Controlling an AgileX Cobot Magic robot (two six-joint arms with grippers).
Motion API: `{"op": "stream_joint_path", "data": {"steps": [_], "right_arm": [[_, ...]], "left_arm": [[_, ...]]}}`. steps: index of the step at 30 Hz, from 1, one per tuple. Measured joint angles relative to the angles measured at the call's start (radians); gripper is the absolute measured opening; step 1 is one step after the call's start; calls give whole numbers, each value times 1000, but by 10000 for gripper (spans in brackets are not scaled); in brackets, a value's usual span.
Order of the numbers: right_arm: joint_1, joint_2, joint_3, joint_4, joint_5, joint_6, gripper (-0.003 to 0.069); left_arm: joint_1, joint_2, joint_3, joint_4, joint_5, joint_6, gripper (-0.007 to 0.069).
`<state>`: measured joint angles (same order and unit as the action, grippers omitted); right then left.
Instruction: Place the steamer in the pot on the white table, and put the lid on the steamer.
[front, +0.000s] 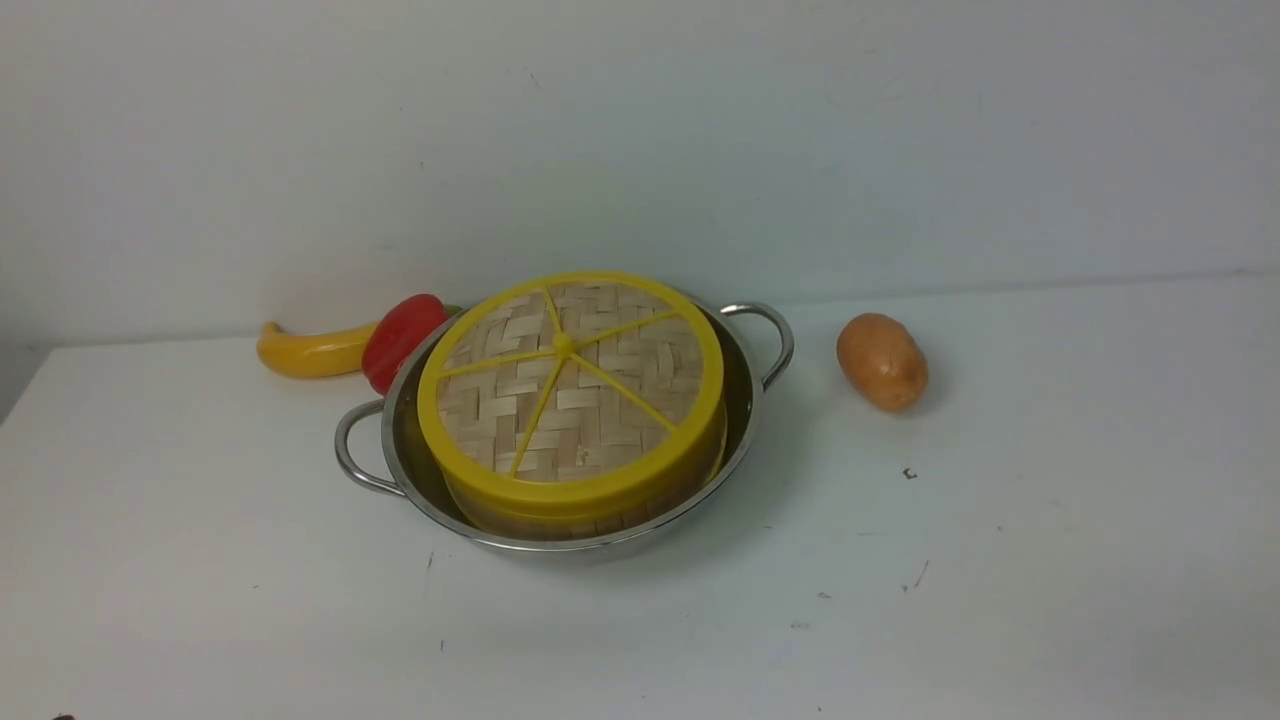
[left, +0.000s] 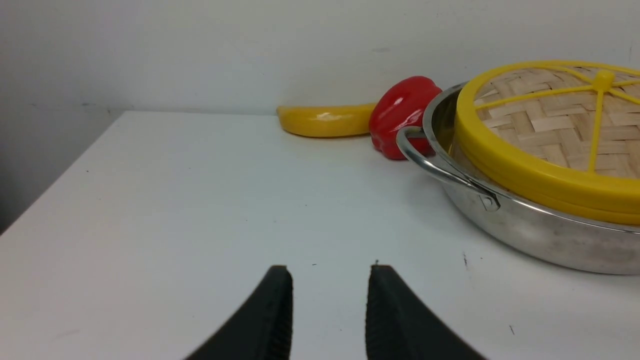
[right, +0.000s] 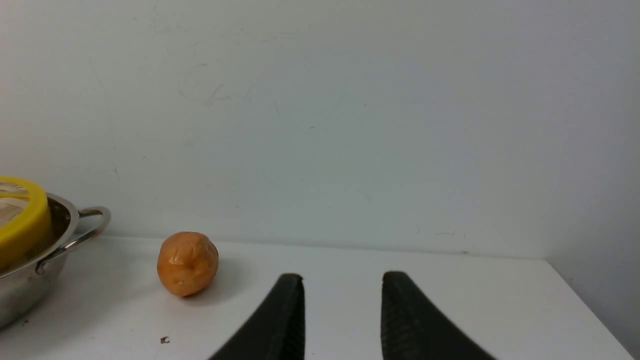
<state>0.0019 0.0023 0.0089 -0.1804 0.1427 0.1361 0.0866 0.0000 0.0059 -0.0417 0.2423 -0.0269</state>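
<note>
The shiny steel pot (front: 745, 425) stands in the middle of the white table (front: 1050, 560). Inside it sits the steamer (front: 590, 512), with only its yellow lower rim and a strip of its side wall showing. The woven lid (front: 570, 380) with yellow spokes lies flat on top of the steamer. Neither arm shows in the front view. In the left wrist view my left gripper (left: 330, 270) is open over bare table, apart from the pot (left: 530, 232) and lid (left: 550, 125). In the right wrist view my right gripper (right: 342, 277) is open and empty, well clear of the pot (right: 30, 280).
A yellow banana (front: 310, 350) and a red pepper (front: 400, 338) lie behind the pot's left handle (front: 352, 455). A brown potato (front: 882, 361) rests to the right of the pot. The wall rises close behind the table. The table's right edge (right: 585, 310) shows in the right wrist view.
</note>
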Motion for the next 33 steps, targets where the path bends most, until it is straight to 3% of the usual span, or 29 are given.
{"op": "stream_joint_path", "data": {"steps": [33], "right_arm": [[49,3,0,0,0,0,248]], "left_arm": [[0,0,0,0,-1,1,241]]}}
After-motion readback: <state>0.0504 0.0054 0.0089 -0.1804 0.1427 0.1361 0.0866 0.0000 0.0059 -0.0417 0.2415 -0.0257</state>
